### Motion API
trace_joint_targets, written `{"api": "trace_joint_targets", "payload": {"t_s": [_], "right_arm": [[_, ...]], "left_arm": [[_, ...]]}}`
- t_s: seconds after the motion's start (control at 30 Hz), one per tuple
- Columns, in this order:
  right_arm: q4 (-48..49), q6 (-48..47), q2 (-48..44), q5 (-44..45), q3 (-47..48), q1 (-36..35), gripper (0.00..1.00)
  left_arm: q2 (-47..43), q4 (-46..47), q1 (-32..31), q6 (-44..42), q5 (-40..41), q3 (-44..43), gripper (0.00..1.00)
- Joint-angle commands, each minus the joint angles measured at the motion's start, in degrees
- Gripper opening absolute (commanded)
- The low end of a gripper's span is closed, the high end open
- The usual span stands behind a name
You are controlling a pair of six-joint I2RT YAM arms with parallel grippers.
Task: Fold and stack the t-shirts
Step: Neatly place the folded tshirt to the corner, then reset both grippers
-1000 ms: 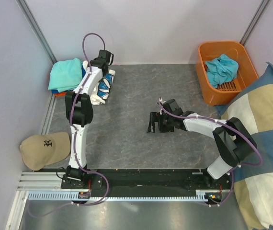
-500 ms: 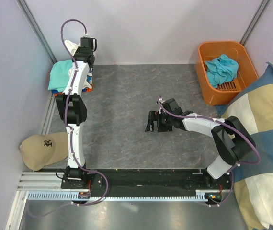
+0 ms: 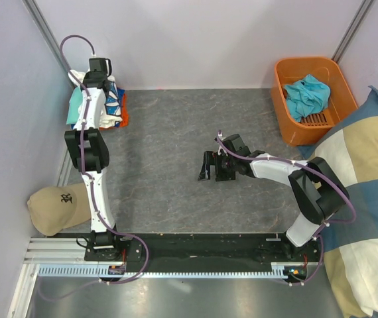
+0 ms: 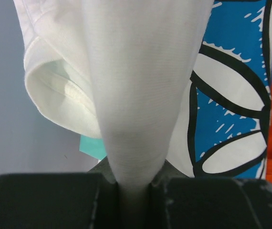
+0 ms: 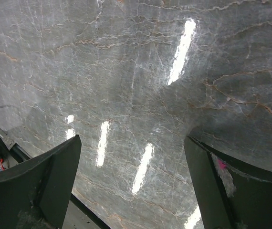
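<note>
My left gripper [image 3: 97, 70] reaches into the far left corner and is shut on a bunched fold of the white t-shirt [image 3: 112, 99] with the blue graphic. In the left wrist view the white cloth [image 4: 136, 95] runs pinched between the jaws of the left gripper [image 4: 135, 191], with the blue print [image 4: 231, 90] to the right. It hangs over a stack with a teal t-shirt [image 3: 75, 106] and an orange one [image 3: 125, 117] beneath. Another teal t-shirt [image 3: 306, 93] lies in the basket. My right gripper [image 3: 209, 167] stands open over bare table [image 5: 141, 95], holding nothing.
An orange basket [image 3: 287, 112] stands at the far right. A checked blue-and-cream cushion [image 3: 365, 199] fills the right edge. A tan cap [image 3: 60, 207] lies near the left arm's base. Walls close in the left and far sides.
The left arm has swung left and back, carrying the white t-shirt from beside the stack to over it. The right arm has hardly moved.
</note>
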State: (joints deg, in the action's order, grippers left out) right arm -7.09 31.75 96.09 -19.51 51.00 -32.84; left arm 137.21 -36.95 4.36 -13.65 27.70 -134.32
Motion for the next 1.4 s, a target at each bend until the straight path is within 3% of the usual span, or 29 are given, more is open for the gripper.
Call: {"api": "trace_joint_targets", "payload": {"t_s": [0.0, 0.17, 0.23, 0.27, 0.3, 0.33, 0.8, 1.03, 1.1, 1.2, 1.37], "right_arm": [[-2.2, -0.1, 2.7, 0.3, 0.4, -0.2, 0.98], [-2.2, 0.1, 2.7, 0.1, 0.4, -0.2, 0.98], [-2.3, -0.1, 3.0, -0.1, 0.6, -0.2, 0.98], [-2.3, -0.1, 3.1, 0.0, 0.7, -0.2, 0.98], [-2.4, -0.2, 3.2, -0.2, 0.7, -0.2, 0.98], [-2.4, -0.3, 3.1, -0.3, 0.7, -0.2, 0.98], [-1.8, 0.3, 2.9, -0.6, 0.7, -0.7, 0.98], [-3.1, -0.5, 0.3, 1.7, 2.2, -0.9, 0.98], [-4.7, -1.4, -1.2, 3.6, 3.2, -0.8, 0.98], [-6.7, -2.3, -3.9, 8.1, 4.3, -0.9, 0.98], [-10.0, -5.8, -10.8, 17.5, 4.9, -0.9, 0.98]], "left_arm": [[-2.4, 5.3, 1.1, 1.2, 2.3, 2.4, 0.02], [-2.5, 7.7, 2.0, 1.0, 5.2, 4.4, 0.02], [-2.3, 8.8, 2.1, 0.5, 6.0, 5.1, 0.11], [-2.2, 9.2, 2.1, 0.5, 6.5, 5.3, 0.25], [-2.2, 9.6, 2.1, 0.6, 6.9, 5.6, 0.46], [-2.4, 9.9, 2.1, 0.7, 7.8, 5.8, 0.99], [-12.0, 9.2, 0.8, 4.8, 6.0, 9.3, 1.00], [-23.1, 5.7, -8.0, 13.0, 3.2, 14.4, 1.00], [-28.6, 4.6, -9.8, 20.1, -0.3, 18.7, 1.00], [-34.6, 6.4, -12.9, 30.0, -13.8, 28.7, 1.00], [-46.8, 17.5, -20.7, 35.6, -21.8, 51.1, 1.00]]}}
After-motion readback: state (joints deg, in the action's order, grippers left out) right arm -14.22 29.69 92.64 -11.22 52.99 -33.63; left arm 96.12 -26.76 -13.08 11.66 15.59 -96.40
